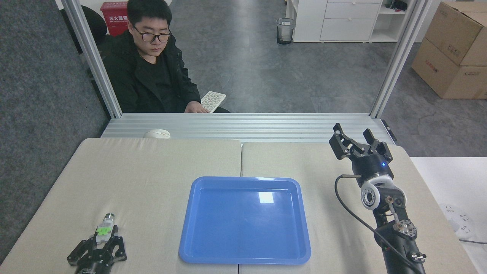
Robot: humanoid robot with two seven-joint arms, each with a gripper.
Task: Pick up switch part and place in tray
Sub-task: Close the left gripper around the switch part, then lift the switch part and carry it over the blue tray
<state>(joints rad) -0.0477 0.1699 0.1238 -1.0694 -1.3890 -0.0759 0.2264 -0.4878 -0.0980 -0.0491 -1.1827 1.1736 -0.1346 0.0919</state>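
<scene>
1. Your left gripper point(102, 243) sits at the near left of the table point(152, 171), fingers closing around the near end of the part point(103, 230); a firm clamp can't be confirmed.
2. You'd judge the part light, rigid and slick; hold the whitish body, not the round tip.
3. Your right gripper point(355, 141) hangs spread, empty.
4. Count: one part, one tray point(243, 258), two grippers.

Left gripper point(102, 243) closed around the switch part point(103, 230) at the near left of the padded table point(152, 171).
The part's silvery end points away from the robot. The blue tray point(245, 220) sits mid-table, well apart. The right gripper point(355, 140) hovers spread wide at far right. A person point(150, 68) sits beyond the table.
</scene>
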